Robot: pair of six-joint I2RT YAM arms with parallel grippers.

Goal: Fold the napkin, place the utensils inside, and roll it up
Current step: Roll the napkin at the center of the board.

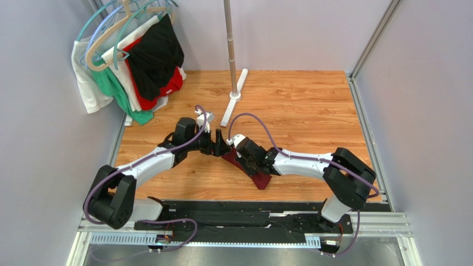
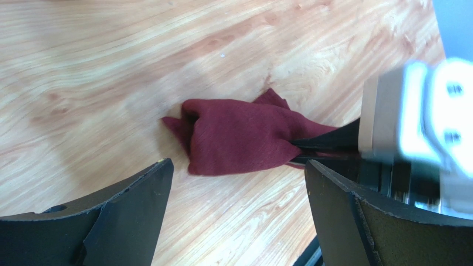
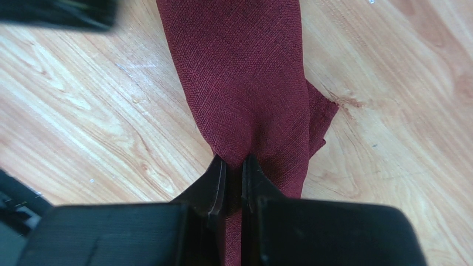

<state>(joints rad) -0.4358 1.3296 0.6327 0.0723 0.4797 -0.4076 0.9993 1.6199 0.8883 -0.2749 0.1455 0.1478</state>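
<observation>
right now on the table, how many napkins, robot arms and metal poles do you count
napkin: 1
robot arms: 2 (left arm, right arm)
metal pole: 1
total: 4

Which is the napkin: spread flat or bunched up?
Bunched up: the napkin lies in a narrow crumpled strip, pinched by the right gripper.
</observation>
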